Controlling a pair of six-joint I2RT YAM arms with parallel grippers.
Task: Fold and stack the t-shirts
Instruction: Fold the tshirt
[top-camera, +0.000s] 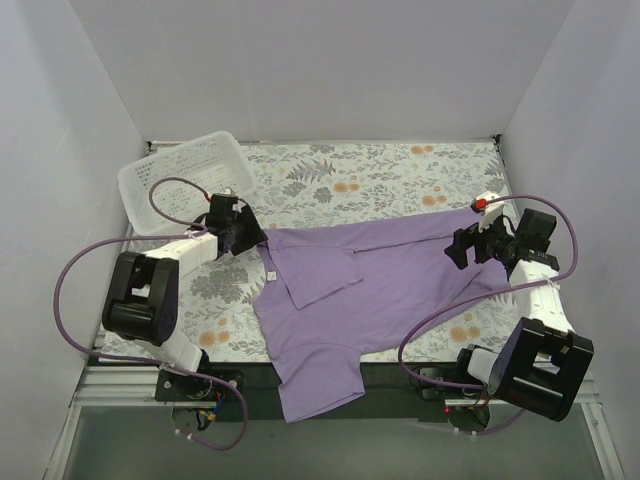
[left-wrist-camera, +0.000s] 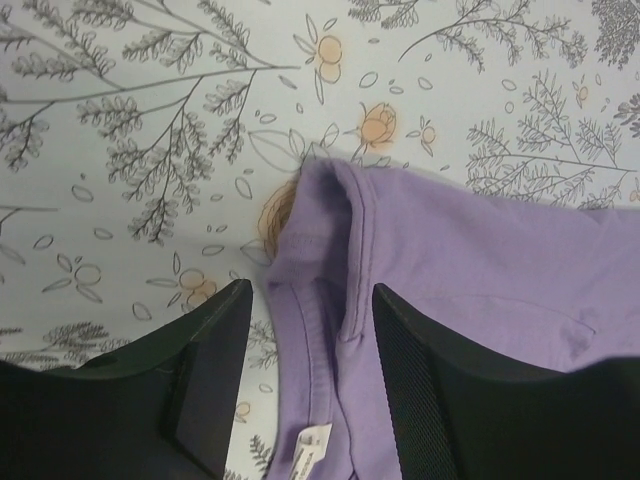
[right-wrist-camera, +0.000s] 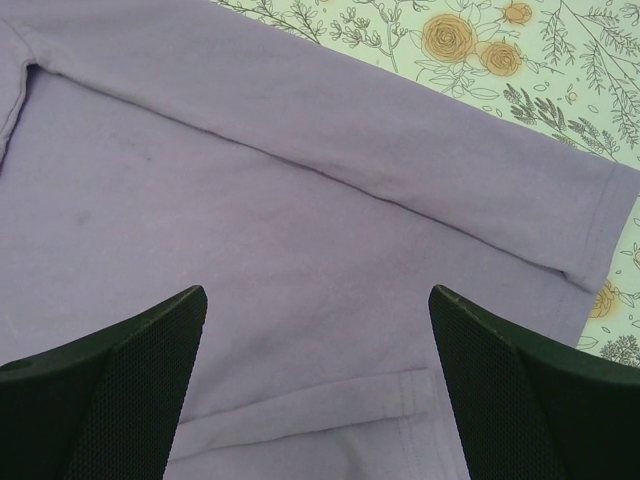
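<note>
Purple t-shirt (top-camera: 340, 300) lies spread out, left gripper (left-wrist-camera: 312, 340) spread and straddling its collar at the left, right gripper (right-wrist-camera: 318, 350) spread wide over its right edge.

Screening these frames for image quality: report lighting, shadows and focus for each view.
Top external: soft, even light, no glare, shadows faint, purple t-shirt crisp. Left wrist: floral tablecloth and shirt collar sharp, a small shadow under the collar fold, the left pincer dark with little detail. Right wrist: the shirt evenly lit and sharp, the right pincer dark yet showing pad texture.
</note>
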